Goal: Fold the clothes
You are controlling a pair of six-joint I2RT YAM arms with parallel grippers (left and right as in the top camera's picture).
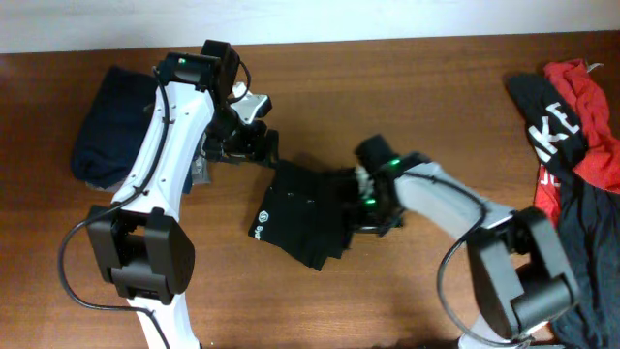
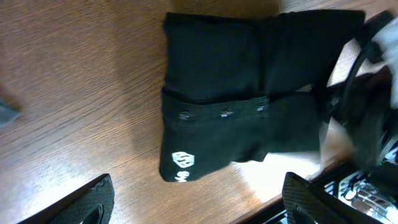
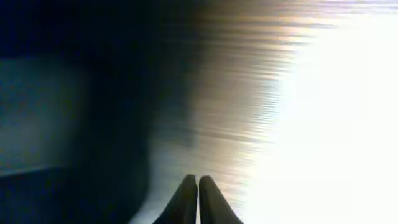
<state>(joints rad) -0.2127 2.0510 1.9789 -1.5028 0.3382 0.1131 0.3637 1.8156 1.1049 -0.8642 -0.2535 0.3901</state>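
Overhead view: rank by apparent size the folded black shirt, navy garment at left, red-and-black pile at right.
Largest: red-and-black pile, even cut off by the frame.
Then folded black shirt and navy garment: they look alike; the left arm hides part of the navy one.

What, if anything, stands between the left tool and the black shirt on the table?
Nothing visible does: the open left tool is at the black shirt's edge, with only bare table between them.

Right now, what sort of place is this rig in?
Probably a lab bench set up for laundry folding: bare wooden table, folded black shirt mid-table, red-and-black clothes heap at one edge.
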